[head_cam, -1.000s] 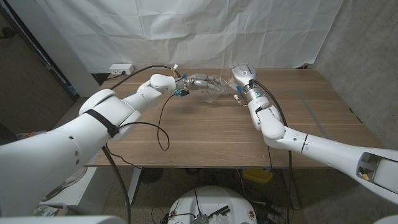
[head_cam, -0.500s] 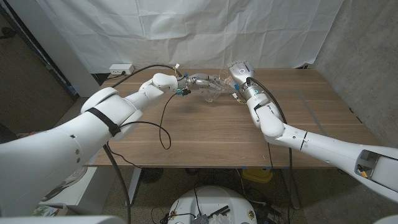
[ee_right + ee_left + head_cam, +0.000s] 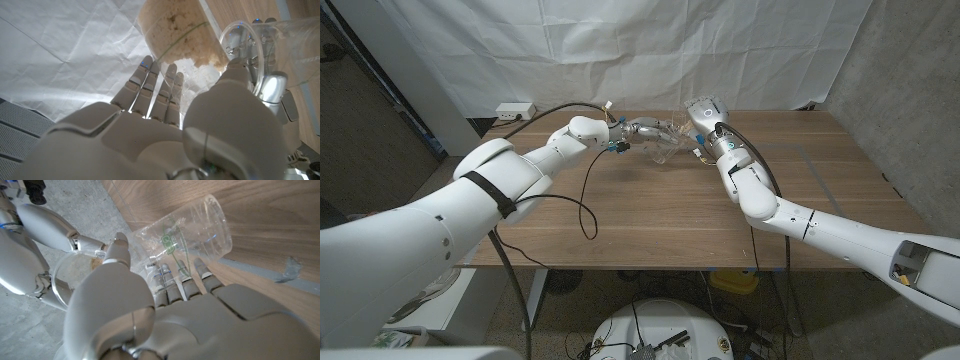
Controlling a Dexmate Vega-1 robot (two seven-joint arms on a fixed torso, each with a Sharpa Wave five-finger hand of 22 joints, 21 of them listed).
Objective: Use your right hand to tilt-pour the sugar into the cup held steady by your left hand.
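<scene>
- Clear glossy plastic cup [image 3: 192, 227]
- Coarse, grainy brown sugar [image 3: 175, 32]
- Matt wood-grain table [image 3: 650, 215]
- Smooth glossy white right hand [image 3: 165, 135]
- Creased white cloth backdrop [image 3: 620, 50]

Both arms reach from the head view's bottom corners toward twelve o'clock, and their hands meet near the far middle. The left hand [image 3: 642, 128] has its fingers [image 3: 172, 282] wrapped around a clear cup. The right hand [image 3: 706, 117] is raised, back to the camera, its fingers [image 3: 150, 90] curled around a tilted container.
</scene>
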